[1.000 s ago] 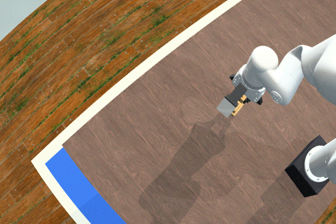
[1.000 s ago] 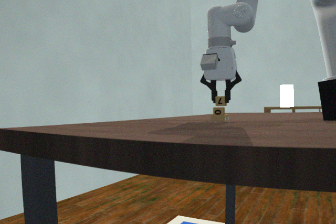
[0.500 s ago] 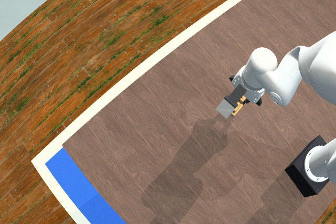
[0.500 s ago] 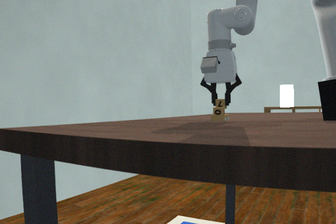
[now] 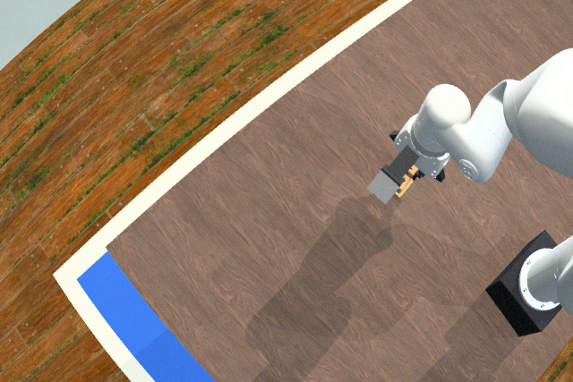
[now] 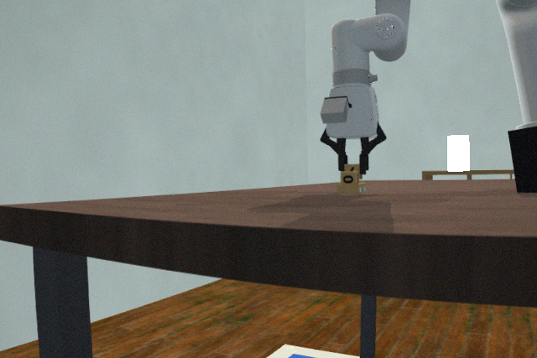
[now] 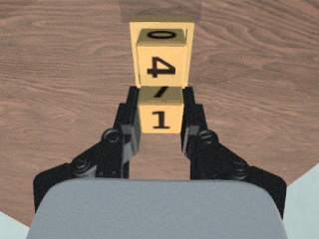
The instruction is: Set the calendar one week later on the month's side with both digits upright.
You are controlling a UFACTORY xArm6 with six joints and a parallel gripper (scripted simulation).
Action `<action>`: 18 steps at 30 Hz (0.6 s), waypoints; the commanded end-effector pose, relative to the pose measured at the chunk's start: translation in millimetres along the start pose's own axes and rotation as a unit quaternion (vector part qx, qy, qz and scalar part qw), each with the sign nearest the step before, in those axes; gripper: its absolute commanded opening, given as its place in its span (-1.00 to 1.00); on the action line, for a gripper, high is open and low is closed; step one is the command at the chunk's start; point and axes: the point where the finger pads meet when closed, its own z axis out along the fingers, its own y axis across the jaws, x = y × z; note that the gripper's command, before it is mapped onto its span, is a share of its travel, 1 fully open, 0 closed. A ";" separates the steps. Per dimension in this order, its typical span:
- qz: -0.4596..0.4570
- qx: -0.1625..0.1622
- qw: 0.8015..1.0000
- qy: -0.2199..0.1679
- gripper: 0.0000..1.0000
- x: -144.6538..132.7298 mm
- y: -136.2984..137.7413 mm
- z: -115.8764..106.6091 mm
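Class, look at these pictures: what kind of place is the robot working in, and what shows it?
Probably a plain indoor room set up for robot tests: a dark wooden table on a plank floor, pale bare walls, and one white arm whose gripper holds a numbered cube.

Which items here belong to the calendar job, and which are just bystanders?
Job items:
- held cube in the end effector
- second cube in the tray
- wooden tray under the gripper

Bystanders:
- white block
- blue mat

White arm bent overhead, wrist vertical; gripper [image 7: 159, 119] pointing down, clamped on cube [image 7: 159, 115]
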 end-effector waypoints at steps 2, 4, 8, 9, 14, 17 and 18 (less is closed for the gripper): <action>0.000 -0.002 1.000 0.000 -0.47 0.0 1.4 0.7; 0.000 -0.002 1.000 0.000 -0.47 0.0 1.4 1.5; 0.000 -0.002 1.000 0.000 -0.47 0.0 1.4 2.4; 0.000 -0.002 1.000 0.000 -0.47 0.0 1.4 2.5; 0.000 -0.002 1.000 0.000 -0.47 0.0 1.4 2.6; 0.000 -0.002 1.000 0.000 -0.47 0.0 1.4 2.6; 0.000 -0.002 1.000 0.000 -0.47 0.0 1.4 2.6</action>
